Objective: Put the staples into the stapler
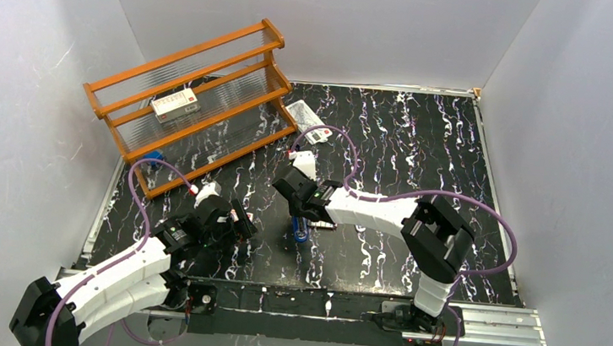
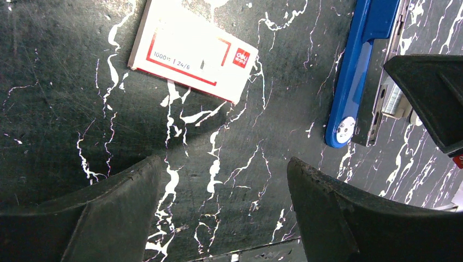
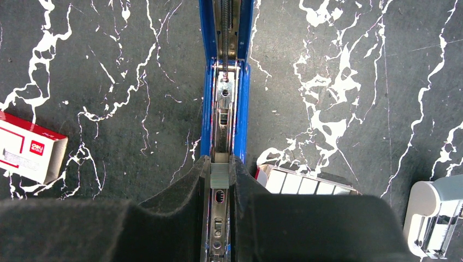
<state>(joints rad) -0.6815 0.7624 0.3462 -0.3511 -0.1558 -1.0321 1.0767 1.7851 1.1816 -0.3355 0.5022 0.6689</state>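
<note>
My left hand (image 2: 223, 169) hangs open above the black marbled counter (image 2: 65, 109), fingers spread wide. The red-and-white staple box (image 2: 194, 52) lies flat just ahead of it. Next over, the blue stapler (image 3: 224, 93) lies opened out, its metal channel facing up. My right hand (image 3: 219, 164) is closed on a short staple strip (image 3: 219, 176) directly over that channel. The pale inner tray (image 3: 306, 183) lies just right of the stapler.

One stapler (image 3: 224, 103), one small staple box (image 2: 194, 49), one larger box (image 1: 174, 106), one rack (image 1: 187, 57).
</note>
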